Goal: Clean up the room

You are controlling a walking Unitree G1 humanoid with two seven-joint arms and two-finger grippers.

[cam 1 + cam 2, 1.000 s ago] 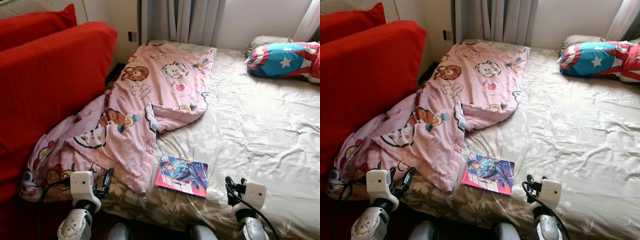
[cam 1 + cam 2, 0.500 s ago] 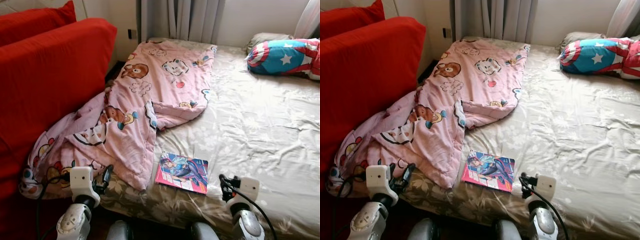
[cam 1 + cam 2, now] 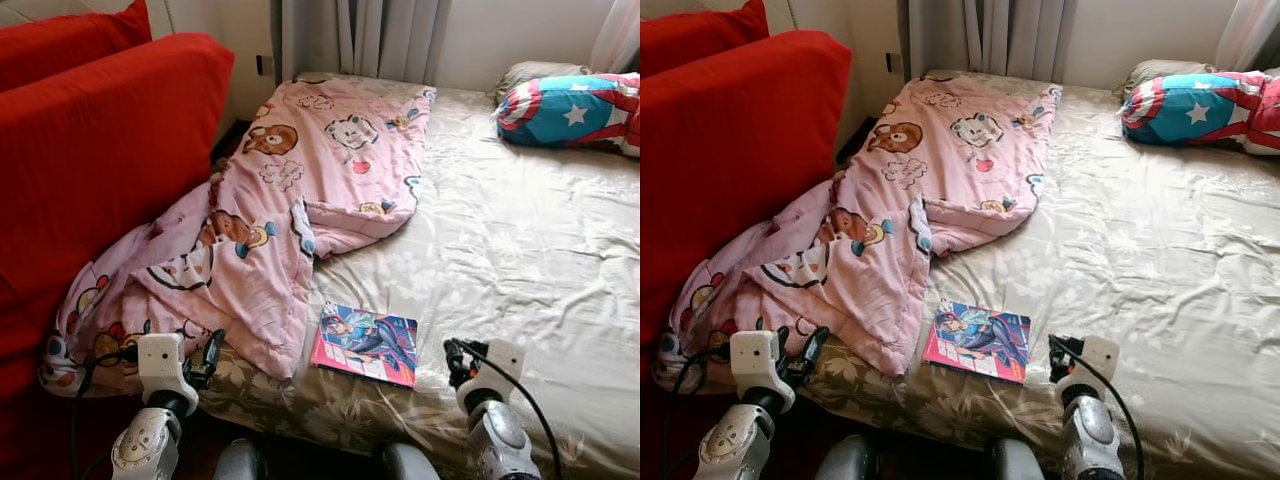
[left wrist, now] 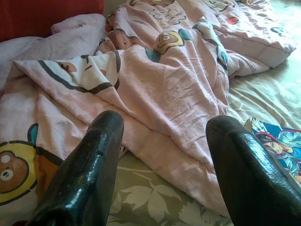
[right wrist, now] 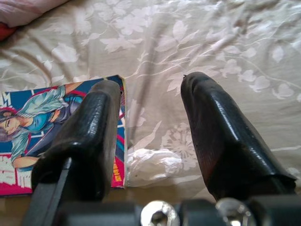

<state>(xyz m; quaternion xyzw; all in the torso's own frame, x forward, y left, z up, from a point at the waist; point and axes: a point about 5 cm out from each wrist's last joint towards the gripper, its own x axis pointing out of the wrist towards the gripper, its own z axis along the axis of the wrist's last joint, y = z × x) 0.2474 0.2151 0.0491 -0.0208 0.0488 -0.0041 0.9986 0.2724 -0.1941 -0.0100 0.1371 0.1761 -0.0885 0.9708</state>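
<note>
While both the left gripper (image 4: 162,160) and right gripper (image 5: 150,136) stand spread and empty, tidying appears unstarted: comic book (image 3: 365,343) at bed's (image 3: 520,250) six o'clock edge, blanket (image 3: 290,210) rumpled at nine.

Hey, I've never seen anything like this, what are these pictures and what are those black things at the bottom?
A humanoid robot stands at a bed. Two pictures come from its head, looking down; two come from cameras on its wrists, looking along the black fingers. The left claw is open near a crumpled pink cartoon blanket. The right claw is open beside a comic book on the floral sheet. Neither holds anything. A red sofa stands to the left, and a starred pillow lies at the far end.
</note>
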